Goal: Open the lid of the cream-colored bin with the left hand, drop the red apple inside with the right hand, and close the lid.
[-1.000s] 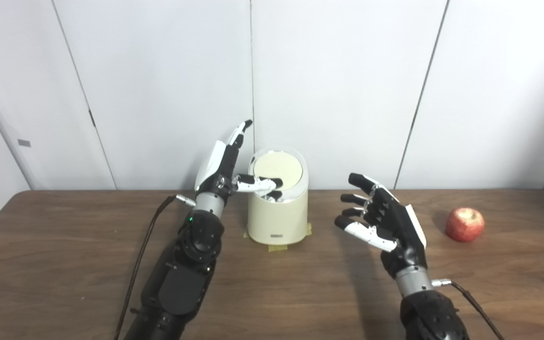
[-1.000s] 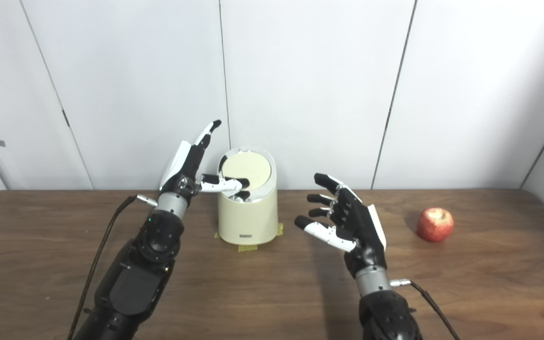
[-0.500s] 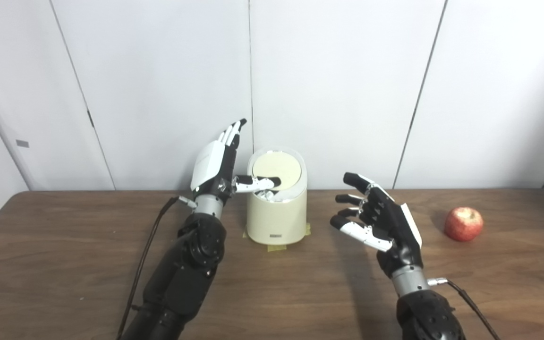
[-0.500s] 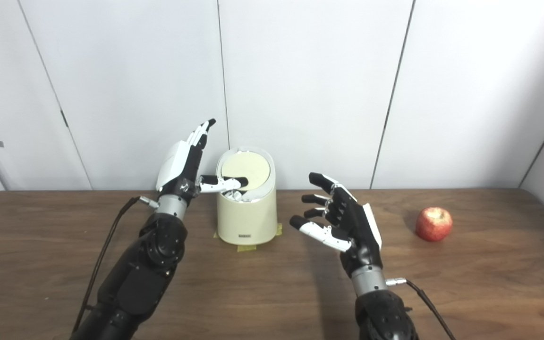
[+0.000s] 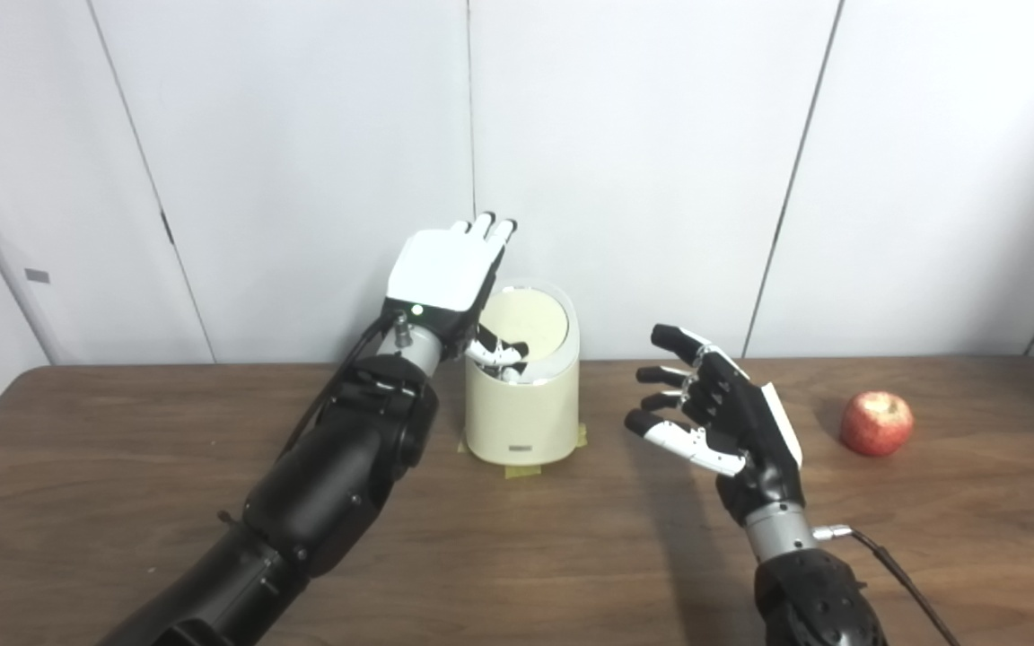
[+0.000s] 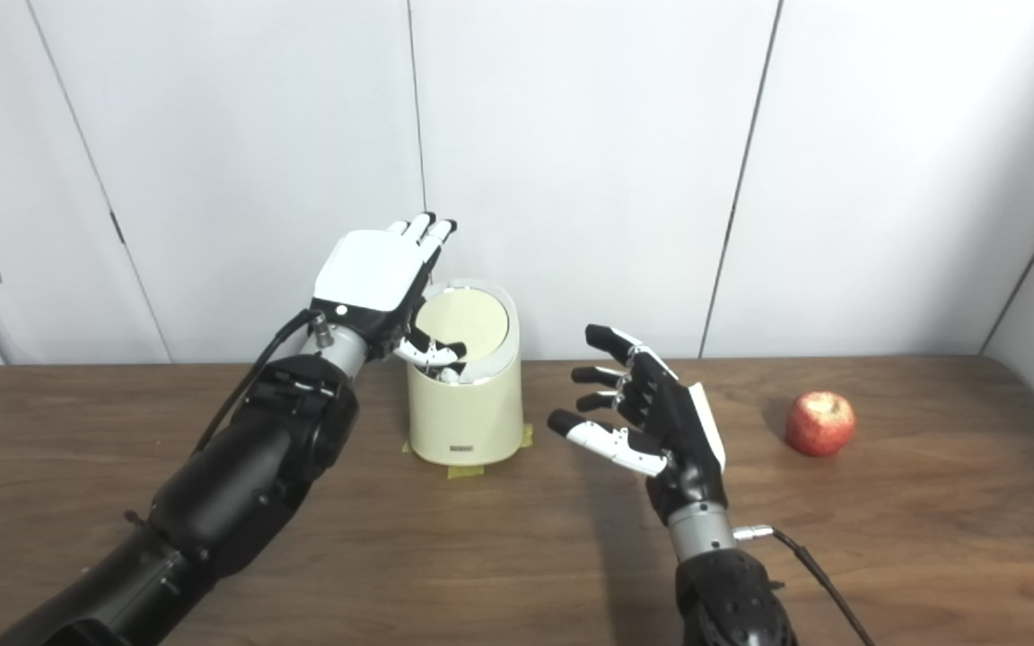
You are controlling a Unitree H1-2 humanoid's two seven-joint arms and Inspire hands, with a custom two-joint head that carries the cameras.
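The cream-colored bin (image 5: 521,408) stands at the table's back middle, its round lid (image 5: 526,323) tilted toward me and closed. My left hand (image 5: 443,274) is open, palm down, hovering over the bin's left rim, its thumb reaching across the lid's lower edge. My right hand (image 5: 722,417) is open and empty, raised above the table to the right of the bin. The red apple (image 5: 877,423) lies on the table at the far right, apart from both hands; it also shows in the right eye view (image 6: 820,423).
The bin sits on strips of yellow tape (image 5: 517,468). A wooden table (image 5: 517,574) runs up to a white panelled wall (image 5: 661,161) close behind the bin. Cables trail from both wrists.
My left hand has turned from edge-on to palm down and moved right, over the bin's left rim. The right hand and the apple have stayed put. The camera has shifted slightly.
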